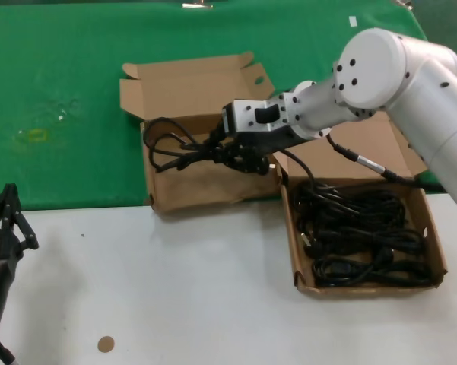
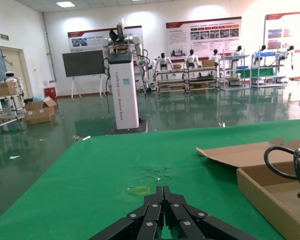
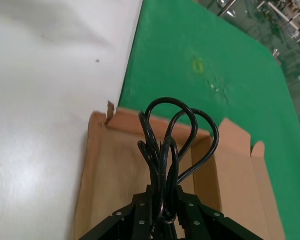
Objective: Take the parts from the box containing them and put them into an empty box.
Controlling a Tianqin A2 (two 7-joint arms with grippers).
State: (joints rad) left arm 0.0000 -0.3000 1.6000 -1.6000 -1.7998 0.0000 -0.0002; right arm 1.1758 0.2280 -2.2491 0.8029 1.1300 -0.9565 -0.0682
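Overhead, right pincer pinches a coiled cable above the empty box; green cloth meets white tabletop.

White arm, black grippers.
Right arm: round white joint with dark screw holes, thin black cable; left gripper black.

- Two cardboard boxes: the empty box at ten o'clock, the box containing them at three o'clock.
- One held cable; piled cables too tangled to count.
- Two claws: right claw, left claw.
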